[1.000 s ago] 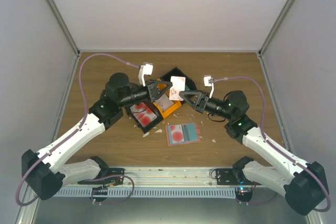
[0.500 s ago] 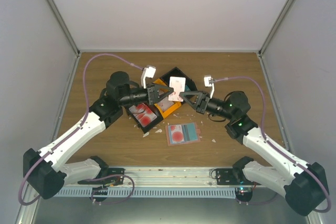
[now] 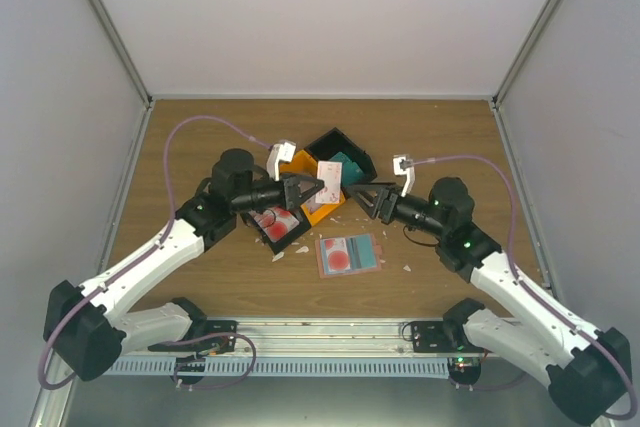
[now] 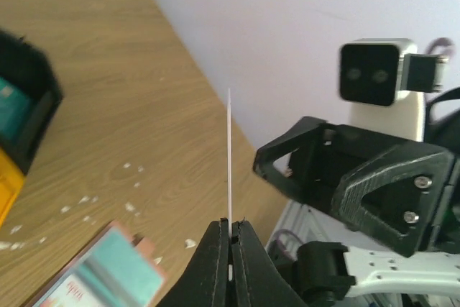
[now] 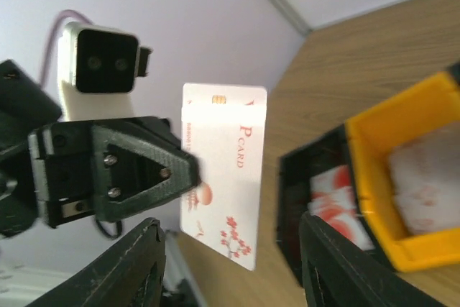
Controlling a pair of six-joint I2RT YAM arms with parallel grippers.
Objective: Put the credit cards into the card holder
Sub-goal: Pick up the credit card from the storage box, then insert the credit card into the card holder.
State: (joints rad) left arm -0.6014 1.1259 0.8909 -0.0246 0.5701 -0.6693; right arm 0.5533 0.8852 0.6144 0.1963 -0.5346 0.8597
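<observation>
My left gripper [image 3: 316, 185] is shut on the side edge of a white credit card with red marks [image 3: 329, 177] and holds it upright in the air above the bins. In the left wrist view the card [image 4: 229, 156] shows edge-on between the closed fingers [image 4: 215, 257]. My right gripper [image 3: 362, 194] is open and empty, just right of the card. The right wrist view shows the card's face [image 5: 224, 177] between its spread fingers [image 5: 144, 257]. The card holder [image 3: 349, 254] lies open on the table below, with a red-blob card in its pocket.
A row of bins stands under the grippers: a black bin with teal cards [image 3: 345, 162], an orange bin [image 3: 315, 204] with pale cards, and a black bin with red-blob cards [image 3: 275, 219]. Small white paper scraps [image 3: 408, 268] lie near the card holder.
The card went from my right gripper to my left. The right gripper opened and drew back to the right. The left gripper shut on the card and lowered it slightly.
</observation>
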